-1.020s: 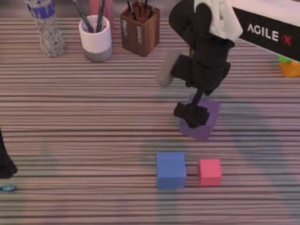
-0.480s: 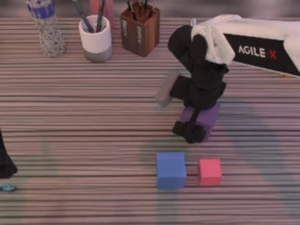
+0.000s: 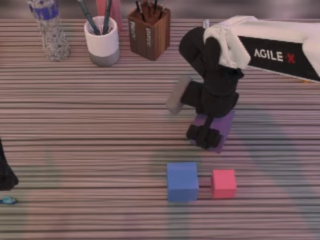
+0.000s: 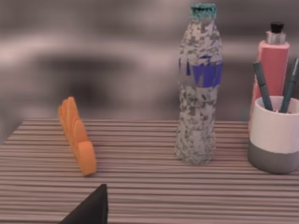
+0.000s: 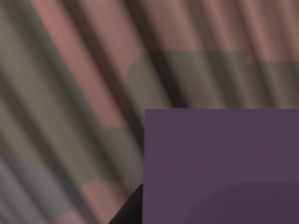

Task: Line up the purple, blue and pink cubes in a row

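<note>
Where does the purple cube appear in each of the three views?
Top view: purple cube right of centre, under the right gripper, behind the blue cube.
Left wrist view: not in it.
Right wrist view: cube fills one corner.
Shared landmark: striped table.

Desk-like setting is showing: striped wooden table carrying pen cup and wooden pencil holder (rendered simulation).

Dull purple cube | periwinkle blue cube | pink-red cube | striped brown-grey table | white-over-grey cup | dark brown wooden holder | speckled grey bottle, blue band, teal cap | orange ridged piece | black right gripper, white arm shell
</note>
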